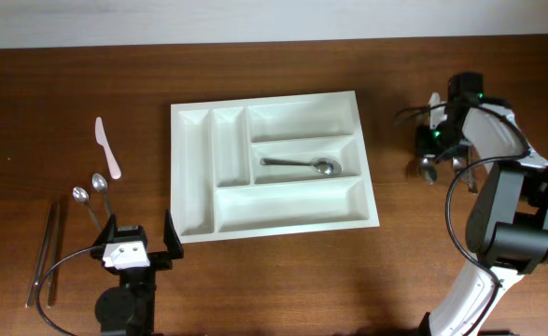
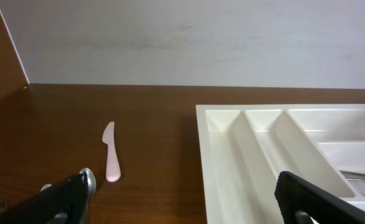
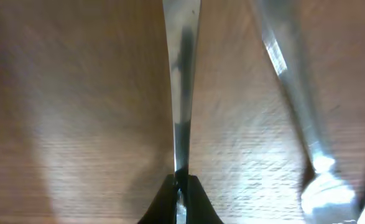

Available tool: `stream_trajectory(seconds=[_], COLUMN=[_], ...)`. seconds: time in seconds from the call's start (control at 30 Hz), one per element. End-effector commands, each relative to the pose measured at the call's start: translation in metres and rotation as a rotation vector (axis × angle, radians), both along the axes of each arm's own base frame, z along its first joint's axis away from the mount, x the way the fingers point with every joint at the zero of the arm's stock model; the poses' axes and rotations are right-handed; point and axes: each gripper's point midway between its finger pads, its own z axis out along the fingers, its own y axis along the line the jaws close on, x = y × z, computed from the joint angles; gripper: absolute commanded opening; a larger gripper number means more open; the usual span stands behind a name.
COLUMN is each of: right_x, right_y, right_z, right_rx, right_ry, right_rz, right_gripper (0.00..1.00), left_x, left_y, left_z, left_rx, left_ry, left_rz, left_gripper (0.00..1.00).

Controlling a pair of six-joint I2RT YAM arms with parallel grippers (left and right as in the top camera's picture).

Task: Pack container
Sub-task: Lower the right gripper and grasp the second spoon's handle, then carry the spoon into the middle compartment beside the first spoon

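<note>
Right of the large white plastic compartment tray [image 1: 292,205], our right claw [image 3: 179,186] pinches a slim shiny metal handle [image 3: 181,81] with bare tips. We fear it slips on lifting. The left claw [image 1: 141,229] is spread, empty.

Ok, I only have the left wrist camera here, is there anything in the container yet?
Observer: Yes, one metal spoon lies in the middle long compartment of the container.
Operator: And where's the right claw?
Observer: Off to the container's right, the right claw is shut on a thin metal handle.
Operator: Anything else near it?
Observer: A second metal utensil lies on the table beside that handle.
</note>
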Motion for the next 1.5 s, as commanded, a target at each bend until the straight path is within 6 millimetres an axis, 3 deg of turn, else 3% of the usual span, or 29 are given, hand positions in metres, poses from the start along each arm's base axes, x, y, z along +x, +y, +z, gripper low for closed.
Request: stream_trajectory(seconds=[0.0, 0.27, 0.5, 0.73, 1.0, 1.17, 1.47], right_x=[0.02, 0.043, 0.059, 0.042, 0.021, 0.01, -0.023], right_y=[0.003, 0.04, 0.102, 0.179, 0.231, 0.248, 0.254], right_z=[0.023, 0.06, 0.084, 0.083, 0.082, 0.076, 0.042], right_rx=[-0.001, -0.027, -0.066, -0.066, -0.023, 0.05, 0.143], right_ry=[-0.062, -0.124, -0.196, -0.223, -0.265, -0.271, -0.182], right_rz=[0.02, 0.249, 0.509, 1.011, 1.345, 1.387, 1.418], right_gripper=[0.04, 0.04, 0.04, 0.04, 0.04, 0.04, 0.04], left_x=[0.0, 0.0, 0.0, 0.0, 0.0, 0.0, 0.0], left_y=[-0.003, -0.003, -0.003, -0.003, -0.003, -0.003, -0.003], left_z=[-0.001, -0.001, -0.001, -0.001, -0.001, -0.001, -0.001], left_rx=[0.011, 0.011, 0.011, 0.011, 0.011, 0.011, 0.011], left_ry=[0.0, 0.0, 0.0, 0.0, 0.0, 0.0, 0.0], left_rz=[-0.016, -0.016, -0.016, -0.016, -0.016, -0.016, -0.016], left_gripper=[0.99, 0.99, 0.99, 0.99, 0.99, 0.99, 0.99])
